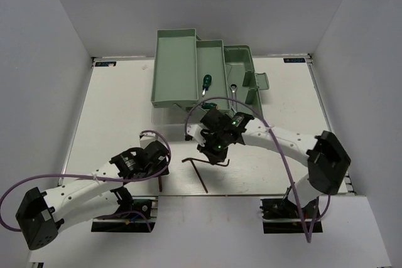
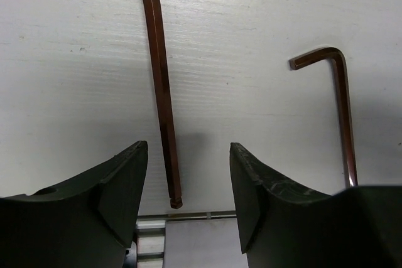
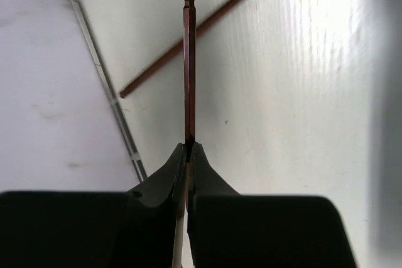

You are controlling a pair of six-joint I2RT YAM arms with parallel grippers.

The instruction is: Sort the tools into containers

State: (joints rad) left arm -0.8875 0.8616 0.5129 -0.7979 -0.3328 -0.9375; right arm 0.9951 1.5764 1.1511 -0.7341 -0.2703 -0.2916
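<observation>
My right gripper (image 3: 188, 145) is shut on a thin dark rod (image 3: 188, 67) that sticks out ahead of the fingers, held above the table; the gripper (image 1: 217, 152) and rod (image 1: 222, 162) show mid-table in the top view. A dark L-shaped hex key (image 1: 196, 171) lies on the table below it (image 3: 188, 45). My left gripper (image 2: 188, 149) is open, low over the table, with the end of a second hex key (image 2: 160, 92) lying between its fingers. The first key also shows to its right (image 2: 342, 111). A green-handled screwdriver (image 1: 205, 81) and a silver wrench (image 1: 233, 88) lie in the pale-green trays (image 1: 164, 61).
The fold-out toolbox stands at the back centre, with its lid and handle (image 1: 259, 81) on the right. The table's near edge rail (image 2: 188, 216) runs just below my left fingers. White walls enclose the table on three sides.
</observation>
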